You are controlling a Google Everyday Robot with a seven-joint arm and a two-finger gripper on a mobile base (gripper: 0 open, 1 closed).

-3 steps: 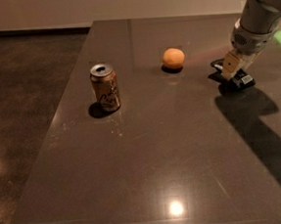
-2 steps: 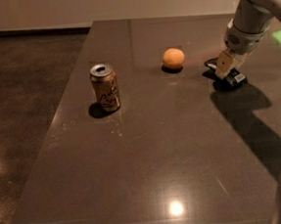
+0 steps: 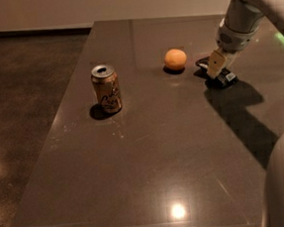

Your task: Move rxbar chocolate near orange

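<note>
- Rxbar chocolate (image 3: 224,79) was held in my gripper, in the far right part of the top, nearer the right edge than the left and well back from the near edge.
- It looked like a thin, dark, nearly black wrapper, hard to part from its own shadow on the grey top; a small pale patch showed at the end nearer the right edge.
- Most of it was hidden under me, so only that end and a dark sliver on the orange's side showed.
- Its long axis seemed to run slantwise, one end toward the far edge and the orange (image 3: 175,59), the other toward the near right corner.
- My gripper (image 3: 217,71) was down on the bar, reaching in from the right edge; it was clamped on the wrapper.
- The orange sat just left of the bar, near it but apart.
- A tan can (image 3: 106,89) stood upright near the left edge, well apart from both.
</note>
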